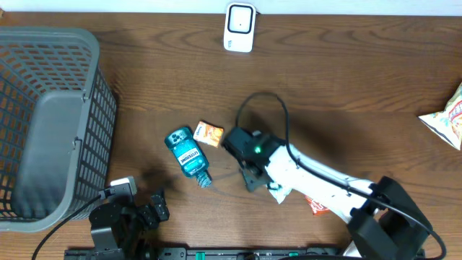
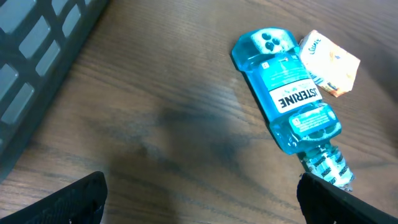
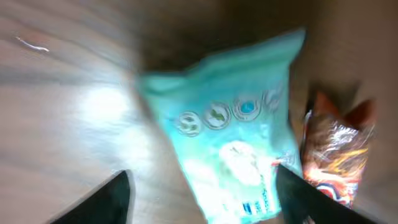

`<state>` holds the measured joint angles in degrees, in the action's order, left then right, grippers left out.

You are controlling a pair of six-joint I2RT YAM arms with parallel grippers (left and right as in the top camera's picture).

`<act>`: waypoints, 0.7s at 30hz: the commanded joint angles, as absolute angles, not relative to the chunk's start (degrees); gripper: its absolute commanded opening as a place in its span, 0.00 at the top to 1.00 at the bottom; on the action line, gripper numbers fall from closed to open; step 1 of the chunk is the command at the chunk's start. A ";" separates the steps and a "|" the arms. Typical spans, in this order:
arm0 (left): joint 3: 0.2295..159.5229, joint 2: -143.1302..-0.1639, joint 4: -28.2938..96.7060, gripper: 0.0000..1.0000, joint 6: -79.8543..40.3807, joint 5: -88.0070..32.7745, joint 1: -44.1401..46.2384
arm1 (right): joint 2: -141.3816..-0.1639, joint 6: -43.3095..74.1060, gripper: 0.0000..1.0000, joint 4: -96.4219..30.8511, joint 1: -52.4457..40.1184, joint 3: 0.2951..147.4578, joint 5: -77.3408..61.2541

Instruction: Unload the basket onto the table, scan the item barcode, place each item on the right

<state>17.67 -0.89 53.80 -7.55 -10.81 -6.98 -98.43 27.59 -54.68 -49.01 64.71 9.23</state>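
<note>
A teal packet lies flat on the wooden table, and a sliver of it shows beside the arm in the overhead view. My right gripper hangs just above it, open, one dark finger on each side of the packet and neither touching it. In the overhead view the right gripper sits right of the table's middle. A blue mouthwash bottle lies on its side next to a small orange box. My left gripper is open and empty, short of the bottle. A white scanner stands at the far edge.
A grey mesh basket fills the left side. An orange snack bag lies right beside the teal packet, partly under the right arm. A chip bag pokes in at the right edge. A black cable loops over the right arm.
</note>
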 commanded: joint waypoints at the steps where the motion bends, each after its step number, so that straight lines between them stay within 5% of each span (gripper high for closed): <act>1: 17.23 -0.67 55.70 0.02 -7.81 -10.96 -7.01 | -98.24 23.92 0.18 -58.76 -48.66 74.76 8.16; 10: 17.23 -0.67 55.70 0.02 -7.79 -10.96 -7.01 | -98.52 23.88 0.10 -59.42 -48.93 72.95 8.67; 21: 17.23 -0.67 55.70 0.02 -7.79 -10.96 -7.01 | -98.59 23.97 0.27 -55.86 -53.10 61.21 15.55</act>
<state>17.67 -0.86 53.80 -7.55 -10.81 -6.96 -98.39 24.25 -57.76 -51.59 64.20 10.74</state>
